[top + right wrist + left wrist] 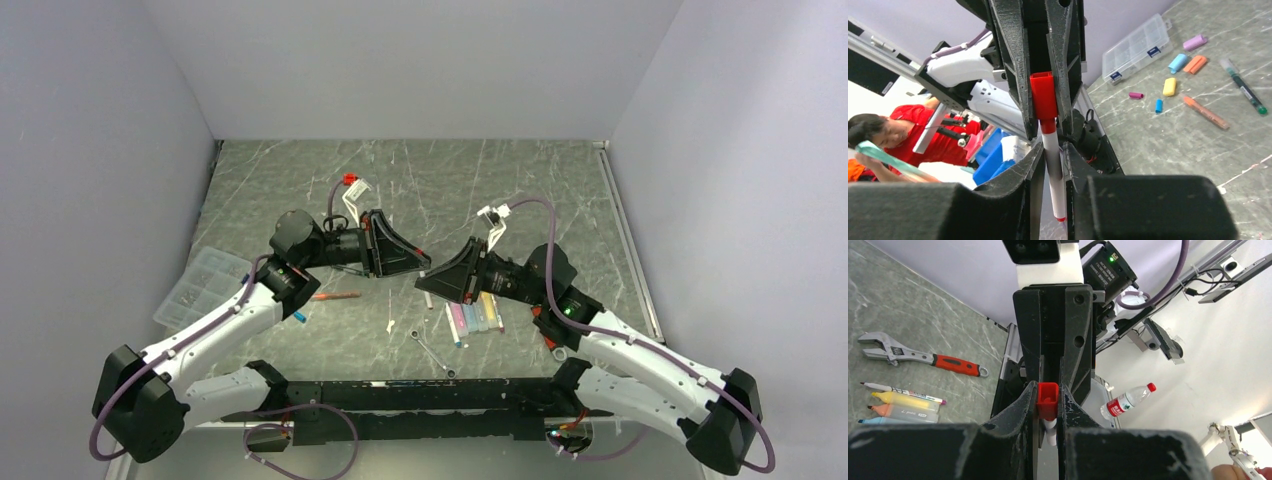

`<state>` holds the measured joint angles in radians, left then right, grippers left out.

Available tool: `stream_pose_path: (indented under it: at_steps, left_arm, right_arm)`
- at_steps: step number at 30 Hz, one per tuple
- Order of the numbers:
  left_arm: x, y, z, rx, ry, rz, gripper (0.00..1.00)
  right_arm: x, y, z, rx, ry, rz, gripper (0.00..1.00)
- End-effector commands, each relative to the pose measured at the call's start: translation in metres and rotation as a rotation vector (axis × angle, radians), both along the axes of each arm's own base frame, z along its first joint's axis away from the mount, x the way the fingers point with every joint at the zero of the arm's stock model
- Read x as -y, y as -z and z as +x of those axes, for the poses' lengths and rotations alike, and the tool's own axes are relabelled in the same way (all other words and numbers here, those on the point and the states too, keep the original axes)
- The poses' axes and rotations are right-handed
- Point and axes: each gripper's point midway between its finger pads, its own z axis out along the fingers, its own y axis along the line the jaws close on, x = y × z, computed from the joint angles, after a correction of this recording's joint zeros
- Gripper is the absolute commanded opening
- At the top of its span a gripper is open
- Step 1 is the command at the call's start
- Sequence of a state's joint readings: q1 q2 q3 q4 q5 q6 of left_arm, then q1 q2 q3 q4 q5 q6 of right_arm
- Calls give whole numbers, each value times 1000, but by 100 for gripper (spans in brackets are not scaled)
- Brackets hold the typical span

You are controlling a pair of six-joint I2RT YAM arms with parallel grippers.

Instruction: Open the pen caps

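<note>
A thin white pen hangs in the air between my two grippers. Its red cap (1048, 399) is pinched by my left gripper (1048, 405), which is shut on it. The white barrel (1053, 165) runs down between the fingers of my right gripper (1052, 160), which is closing on it. In the right wrist view the cap (1043, 97) still sits on the barrel. From above, the left gripper (420, 258) and right gripper (425, 285) meet tip to tip over the table's middle. Loose caps lie on the table: purple (1195, 42), blue (1177, 63), orange (1195, 64), yellow (1169, 86).
Pastel highlighters (475, 318) lie in a row under the right arm, a silver wrench (432, 355) in front of them. A red-handled wrench (923, 357) lies near them. A clear compartment box (203, 285) sits at the left edge. An orange pen (1205, 112) and a green pen (1243, 92) lie uncapped.
</note>
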<state>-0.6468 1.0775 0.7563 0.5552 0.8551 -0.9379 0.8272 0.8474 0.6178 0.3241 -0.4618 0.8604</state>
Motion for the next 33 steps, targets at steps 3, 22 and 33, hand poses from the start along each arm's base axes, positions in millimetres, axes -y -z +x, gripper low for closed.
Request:
stream_pose_path:
  at_steps: [3, 22, 33]
  left_arm:
    - [-2, -20, -11, 85, 55, -27, 0]
    - [-19, 14, 74, -98, -466, 167, 0]
    - [-69, -29, 140, -81, -845, 99, 0]
  right_arm:
    - [0, -23, -11, 42, -74, 86, 22]
    - [15, 31, 47, 81, 395, -313, 0]
    - [24, 65, 40, -6, 490, -361, 0]
